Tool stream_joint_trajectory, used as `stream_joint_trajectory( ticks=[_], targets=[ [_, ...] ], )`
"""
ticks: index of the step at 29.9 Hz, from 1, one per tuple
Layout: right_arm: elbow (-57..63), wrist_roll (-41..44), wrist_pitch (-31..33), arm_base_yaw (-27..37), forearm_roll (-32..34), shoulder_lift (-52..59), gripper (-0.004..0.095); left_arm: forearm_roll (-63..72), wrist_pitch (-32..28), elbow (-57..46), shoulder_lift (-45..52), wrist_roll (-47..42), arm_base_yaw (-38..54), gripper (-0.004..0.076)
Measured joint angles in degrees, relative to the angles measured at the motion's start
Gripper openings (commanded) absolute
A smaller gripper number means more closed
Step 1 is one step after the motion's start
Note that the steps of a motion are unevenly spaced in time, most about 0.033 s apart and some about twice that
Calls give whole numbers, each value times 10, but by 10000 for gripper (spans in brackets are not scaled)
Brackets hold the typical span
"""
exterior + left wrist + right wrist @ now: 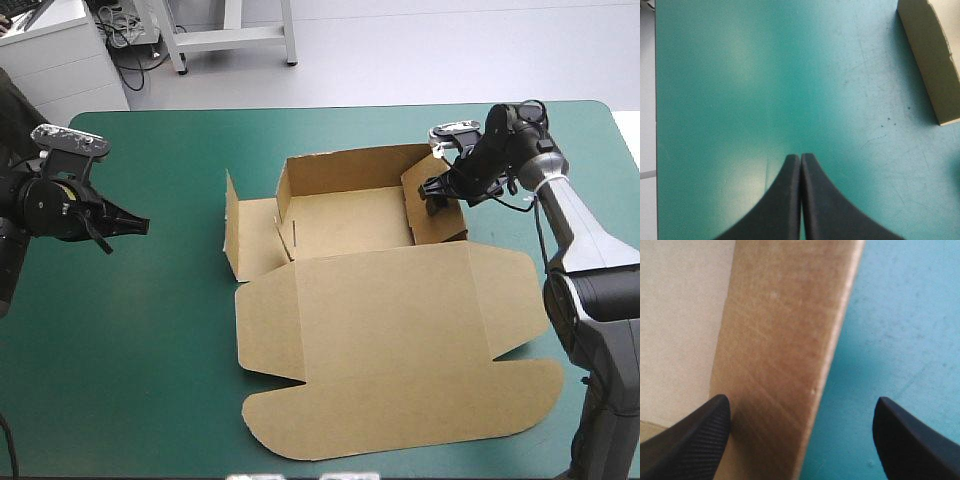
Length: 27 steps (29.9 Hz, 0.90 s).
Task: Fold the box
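Brown cardboard box (385, 300), a cut sheet partly raised, lies on the teal-green tabletop (140, 360), a little right of centre. The right arm (570, 230) is the nearer one: its jaws are spread and straddle the top edge of the box's raised right wall (780, 365), one black finger (685, 440) over the tray's inside, the other (915, 445) over bare cover outside. That wall's long axis runs near to far, straight away from the jaws, so, as I judge it, pressing the wall inward or pinching it needs only a small move. The left arm (55, 205) hangs well to the left, apart from the box, its jaws pressed together in one point over bare cover.

At the box's far end the tray is half formed: the far wall (350, 170) stands upright, while the left side panel (255, 235) lies outward with a small tab standing at its outer edge. The broad lid (390, 310) lies flat toward the near edge, ending in a rounded tuck flap (400, 420).
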State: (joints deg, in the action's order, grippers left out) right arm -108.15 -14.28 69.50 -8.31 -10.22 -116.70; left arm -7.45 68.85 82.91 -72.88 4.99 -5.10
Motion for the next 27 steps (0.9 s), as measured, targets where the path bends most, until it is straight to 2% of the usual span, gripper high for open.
stream_joint_trajectory(
  ticks=[2, 4, 7, 10, 12, 27],
  targets=[
    [0, -1, -3, 0, -2, -6, 685, 4, -1, 0, 0, 0, 0, -33],
    [0, -1, -7, 0, -2, -13, 596, 6, -1, 0, 0, 0, 0, -33],
    [0, -1, -11, 0, -9, -18, 388, 6, -1, 0, 0, 0, 0, -33],
    [0, -1, -13, 0, -18, -19, 118, 6, -2, 0, 0, 0, 0, -33],
    [0, -1, -14, 0, -20, -19, -28, 6, -2, 0, 0, 0, 0, -33],
    [-68, -8, 10, 5, -6, 6, -23, 4, -13, 0, 0, 0, 0, -33]
  ],
)
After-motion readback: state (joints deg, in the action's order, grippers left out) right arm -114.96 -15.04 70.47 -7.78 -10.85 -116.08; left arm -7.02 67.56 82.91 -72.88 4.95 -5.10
